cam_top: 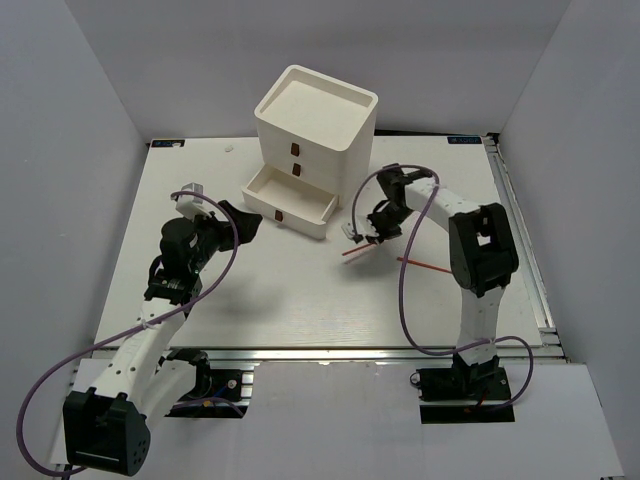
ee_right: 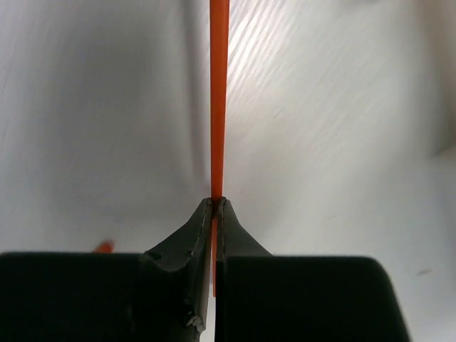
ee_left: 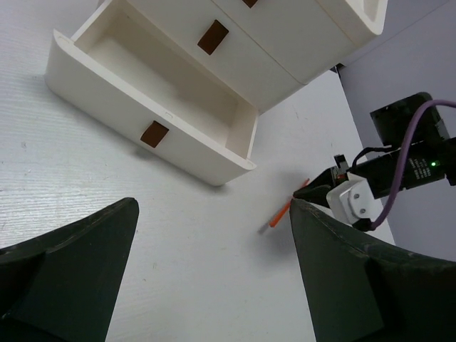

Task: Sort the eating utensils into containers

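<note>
While the left fingers (ee_left: 78, 263) stand wide apart before the shallow white open bottom drawer (ee_left: 142, 92), the right fingers (ee_right: 187, 239), right of it, are clamped on a thin orange chopstick (ee_right: 219, 92); its gripped end shows between them.

A white ribbed counter (cam_top: 300, 300) sits between plain pale grey walls (cam_top: 80, 120) on three sides; a metal rail (cam_top: 330, 353) edges its near side.
</note>
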Controlling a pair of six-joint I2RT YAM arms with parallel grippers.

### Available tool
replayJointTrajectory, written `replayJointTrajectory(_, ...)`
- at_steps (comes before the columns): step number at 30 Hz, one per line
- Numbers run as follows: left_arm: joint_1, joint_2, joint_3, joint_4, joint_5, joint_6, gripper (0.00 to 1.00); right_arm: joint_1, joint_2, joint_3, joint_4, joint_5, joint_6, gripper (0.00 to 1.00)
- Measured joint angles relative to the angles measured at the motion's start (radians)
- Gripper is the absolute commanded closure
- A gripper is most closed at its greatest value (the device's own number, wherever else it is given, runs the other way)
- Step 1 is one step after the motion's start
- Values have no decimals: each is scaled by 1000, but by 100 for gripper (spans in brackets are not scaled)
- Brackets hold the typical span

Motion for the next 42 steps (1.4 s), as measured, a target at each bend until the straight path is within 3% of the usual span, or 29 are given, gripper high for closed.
replayJointTrajectory(8,0,0,0,-8,-17,2,2,96,-10,219,6,-263,142,100)
replayJointTrajectory(12,0,-1,0,-9,-32,5,2,129,-57,312,88,-338,412,100)
replayJointTrajectory(16,0,0,5,-14,-39,11,2,182,-85,334,340,-274,784,100)
replayJointTrajectory(20,0,3,22,-22,-41,18,2,232,-66,332,544,-147,1054,100)
replayJointTrajectory(28,0,0,38,-45,-41,21,2,278,-40,175,931,116,1356,100)
replayJointTrajectory(33,0,-5,38,-51,-41,20,2,275,-16,84,1041,187,1400,69)
replayJointTrajectory(36,0,-5,38,-53,-41,18,2,275,-15,43,1074,206,1413,58)
replayJointTrajectory(42,0,-15,38,-61,-41,15,2,269,-15,51,1077,177,1431,51)
